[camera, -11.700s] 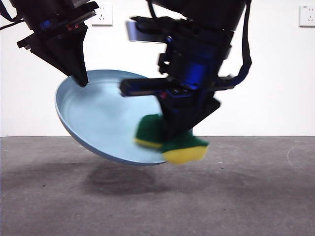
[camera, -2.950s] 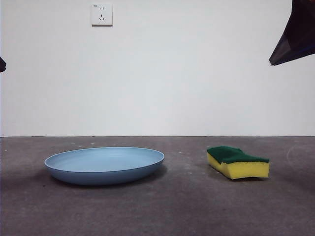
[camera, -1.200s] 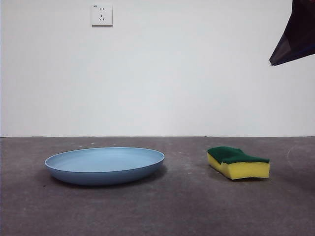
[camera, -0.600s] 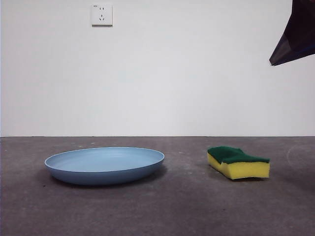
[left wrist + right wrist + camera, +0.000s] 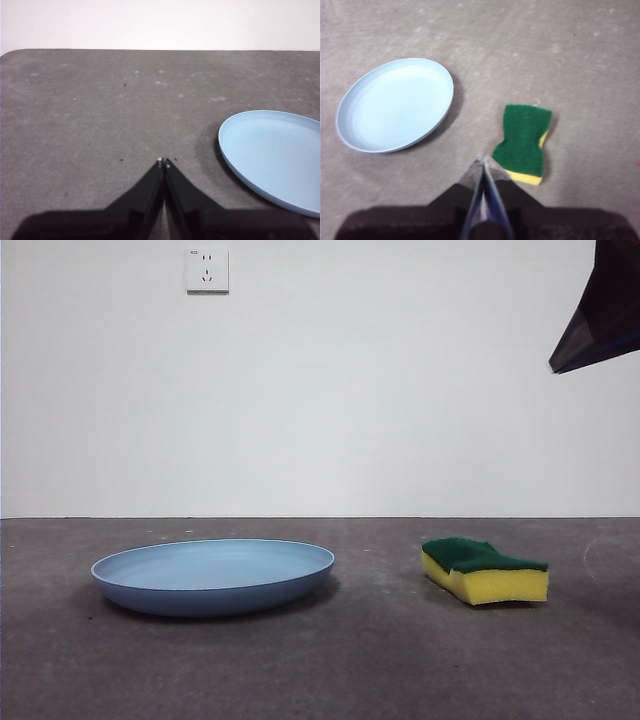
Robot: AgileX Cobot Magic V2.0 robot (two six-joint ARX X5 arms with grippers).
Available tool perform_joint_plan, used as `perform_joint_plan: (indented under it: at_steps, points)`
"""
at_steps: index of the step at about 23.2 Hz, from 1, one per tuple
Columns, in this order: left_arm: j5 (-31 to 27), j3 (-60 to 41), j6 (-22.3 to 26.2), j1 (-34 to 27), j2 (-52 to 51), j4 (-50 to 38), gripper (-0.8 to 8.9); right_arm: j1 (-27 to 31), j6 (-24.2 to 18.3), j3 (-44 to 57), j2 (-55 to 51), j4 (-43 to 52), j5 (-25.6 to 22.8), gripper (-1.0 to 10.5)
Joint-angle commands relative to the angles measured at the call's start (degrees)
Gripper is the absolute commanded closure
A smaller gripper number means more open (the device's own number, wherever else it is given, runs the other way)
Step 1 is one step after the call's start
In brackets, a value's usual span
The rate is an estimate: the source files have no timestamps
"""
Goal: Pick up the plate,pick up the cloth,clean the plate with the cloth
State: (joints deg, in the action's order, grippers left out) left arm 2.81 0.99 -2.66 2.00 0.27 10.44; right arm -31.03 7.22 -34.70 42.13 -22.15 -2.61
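Nothing is being held; plate and sponge are both lying on the table.

The plate (image 5: 213,575) is sitting flat, the sponge (image 5: 485,571) well apart beside it, green side up; the left gripper (image 5: 163,162) and right gripper (image 5: 483,159) are hanging above, closed and empty, and picking up and wiping are looking done.

Each claw (image 5: 163,162) (image 5: 482,159) has two black, tapered, wedge-shaped jaws.

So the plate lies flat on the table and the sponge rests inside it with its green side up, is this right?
Not quite. The sponge does not rest inside the plate; it lies on the table beside it, apart, as the front view shows. The plate does lie flat, and the sponge's green side is up.
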Motion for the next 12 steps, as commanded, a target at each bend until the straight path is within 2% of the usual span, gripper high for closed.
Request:
perform_joint_plan:
  at_steps: [1,3,5,8,12]
  points:
    - [0.3,-0.8,-0.3,-0.2,-0.1,-0.1,8.15,2.6,-6.4,0.6,-1.9,0.5,-1.5,9.5]
    - [0.3,-0.8,-0.3,-0.2,-0.1,-0.1,8.15,7.4,-8.5,1.5,-4.4,0.7,-1.4,9.5]
    - [0.3,-0.8,-0.3,-0.2,-0.1,-0.1,8.15,13.0,-8.1,4.1,-8.4,2.7,0.0,9.5]
    - [0.3,-0.8,-0.3,-0.2,-0.1,-0.1,8.15,20.3,-7.7,11.4,-16.0,10.6,4.2,9.5]
    - [0.3,-0.8,-0.3,-0.2,-0.1,-0.1,8.15,25.1,-7.7,19.9,-25.1,14.9,7.2,9.5]
